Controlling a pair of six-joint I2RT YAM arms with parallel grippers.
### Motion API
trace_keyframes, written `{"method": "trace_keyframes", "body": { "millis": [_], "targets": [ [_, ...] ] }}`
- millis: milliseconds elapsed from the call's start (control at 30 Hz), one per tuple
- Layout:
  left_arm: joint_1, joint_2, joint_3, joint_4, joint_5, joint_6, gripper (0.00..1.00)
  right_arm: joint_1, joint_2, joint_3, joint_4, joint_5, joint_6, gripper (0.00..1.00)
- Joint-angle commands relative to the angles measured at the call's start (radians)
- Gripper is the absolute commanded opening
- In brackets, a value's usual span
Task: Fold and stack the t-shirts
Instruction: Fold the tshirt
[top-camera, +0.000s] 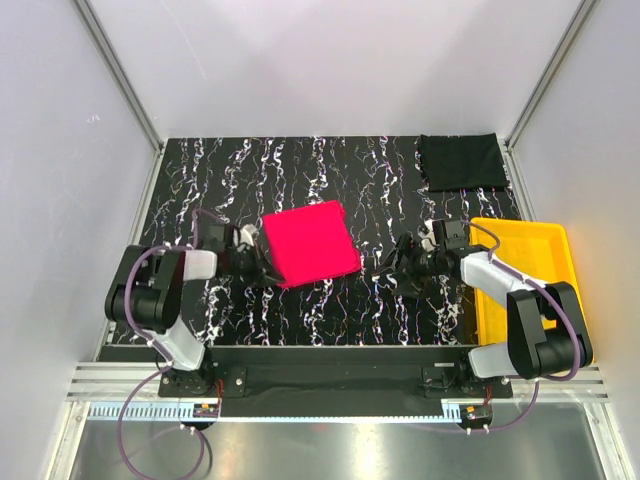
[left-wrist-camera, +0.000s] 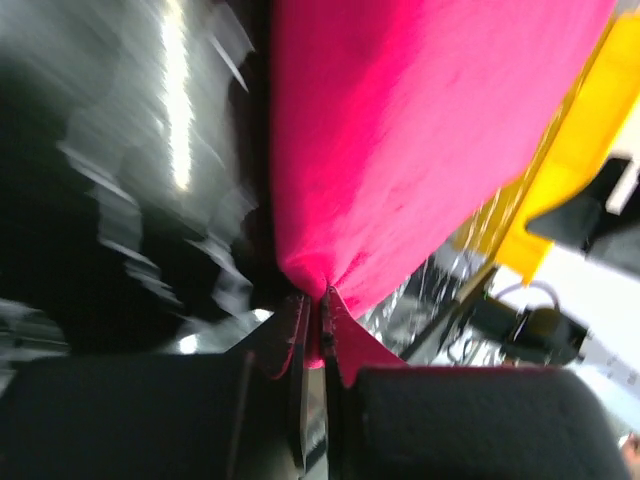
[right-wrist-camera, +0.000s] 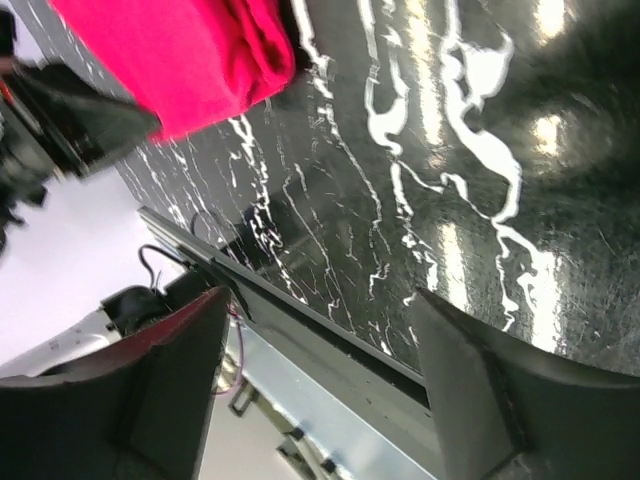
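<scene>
Red t-shirt (top-camera: 311, 242): folded into a rough square, lying flat on the desk (top-camera: 330, 318) about mid-width, turned a little out of line with the desk edges. No neck label can be made out.

Black t-shirt (top-camera: 461, 161): folded into a flat rectangle in the far right corner of the desk, well apart from the red one and not stacked with it.

Yellow tray (top-camera: 518, 224): at the right edge of the desk, near side, beside the right arm.

Left pincer (top-camera: 258, 264): at the near left corner of the red t-shirt. In the left wrist view the fingers (left-wrist-camera: 292, 338) are pressed together with a thin fold of red cloth (left-wrist-camera: 400, 150) pinched between them. The cloth puckers at the grip and spreads away from it. That view is motion-blurred on the desk side. The tray's yellow edge (left-wrist-camera: 560, 170) shows beyond the cloth.

Right pincer (top-camera: 388, 266): over bare desk, to the right of the red t-shirt and apart from it, between the shirt and the tray. In the right wrist view the pincer (right-wrist-camera: 320, 300) stands wide open, fingers (right-wrist-camera: 170, 380) far apart, with veined desk surface (right-wrist-camera: 450, 150) and the desk's near edge between them. It holds nothing. The folded edge of the red t-shirt (right-wrist-camera: 190, 60) lies ahead, in the upper left of that view.
</scene>
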Motion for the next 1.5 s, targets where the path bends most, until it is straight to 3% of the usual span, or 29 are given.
{"method": "trace_keyframes", "body": {
  "millis": [0,33,200,233,333,500,733,867,933,967,1067,1200,1433,1467],
  "targets": [
    [-0.1,-0.083,-0.098,0.061,0.001,-0.095,0.04,0.003,-0.033,-0.038,0.176,-0.01,0.108,0.93],
    [-0.158,-0.103,-0.114,0.066,-0.012,-0.117,0.09,0.003,-0.03,-0.043,0.182,-0.007,0.111,1.0],
    [-0.396,-0.146,-0.118,0.15,0.009,-0.221,0.3,0.003,-0.007,-0.048,0.216,0.002,0.1,1.0],
    [-0.483,-0.144,-0.1,0.15,0.012,-0.22,0.32,0.003,-0.004,-0.049,0.224,0.001,0.103,1.0],
    [-0.595,-0.141,-0.033,0.135,0.029,-0.188,0.35,0.003,0.006,-0.066,0.25,0.005,0.128,1.0],
    [-0.607,-0.285,-0.017,0.038,0.039,-0.14,0.45,0.006,0.008,-0.147,0.383,-0.01,0.198,1.0],
    [-0.605,-0.423,0.021,-0.132,0.142,-0.113,0.58,0.04,-0.018,-0.222,0.4,0.039,0.229,1.0],
    [-0.605,-0.445,0.059,-0.169,0.092,-0.107,0.54,0.115,-0.035,-0.236,0.434,0.105,0.246,0.98],
    [-0.594,-0.457,0.093,-0.204,-0.013,-0.082,0.49,0.13,-0.021,-0.241,0.455,0.134,0.261,0.94],
    [-0.593,-0.459,0.134,-0.235,-0.054,-0.062,0.41,0.133,-0.014,-0.238,0.462,0.166,0.261,0.91],
    [-0.591,-0.454,0.175,-0.31,-0.143,-0.004,0.4,0.147,0.019,-0.226,0.465,0.226,0.261,0.85],
    [-0.591,-0.474,0.109,-0.292,-0.164,-0.077,0.43,0.147,0.101,-0.168,0.474,0.255,0.243,0.74],
    [-0.551,-0.612,-0.068,-0.169,-0.253,-0.276,0.52,0.147,0.247,0.037,0.436,0.274,0.195,0.69],
    [-0.545,-0.635,-0.118,-0.08,-0.253,-0.376,0.53,0.145,0.258,0.058,0.401,0.283,0.2,0.69]
  ]
}}
